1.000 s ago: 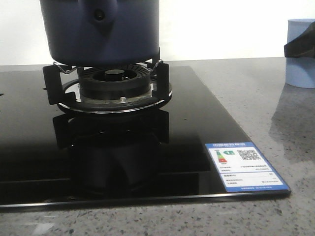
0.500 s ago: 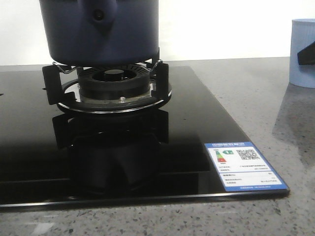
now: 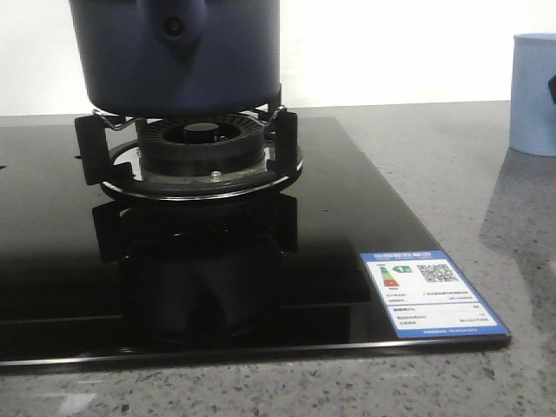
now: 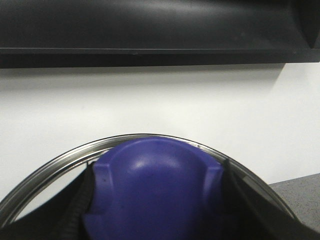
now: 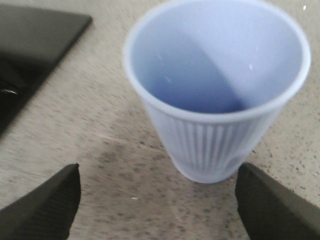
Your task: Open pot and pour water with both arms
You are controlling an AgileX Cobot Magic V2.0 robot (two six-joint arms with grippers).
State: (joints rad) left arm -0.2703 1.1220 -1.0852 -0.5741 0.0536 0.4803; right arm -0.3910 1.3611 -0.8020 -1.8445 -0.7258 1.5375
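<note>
The dark navy-blue pot (image 3: 174, 61) stands on the gas burner (image 3: 204, 143), its handle stub with a small hole facing me; its top is cut off by the frame. In the left wrist view, my left gripper (image 4: 155, 205) is shut on the blue lid knob (image 4: 155, 185), black fingers (image 4: 65, 215) on both sides and the lid's steel rim (image 4: 50, 167) behind. My right gripper (image 5: 157, 202) is open and empty, low over the counter just in front of the pale blue ribbed cup (image 5: 215, 100). Only a black sliver of it shows in the front view.
The black glass hob (image 3: 347, 217) carries a blue-and-white label (image 3: 433, 294) at its front right corner. The cup (image 3: 534, 91) stands on the speckled grey counter (image 3: 469, 156) at the far right. A white wall and a black hood (image 4: 150, 30) are behind the lid.
In the front view, the black right gripper that overlapped the cup has drawn off to the right, leaving only a sliver at the frame edge. The pot has not moved; the cup has shifted slightly to the right.
</note>
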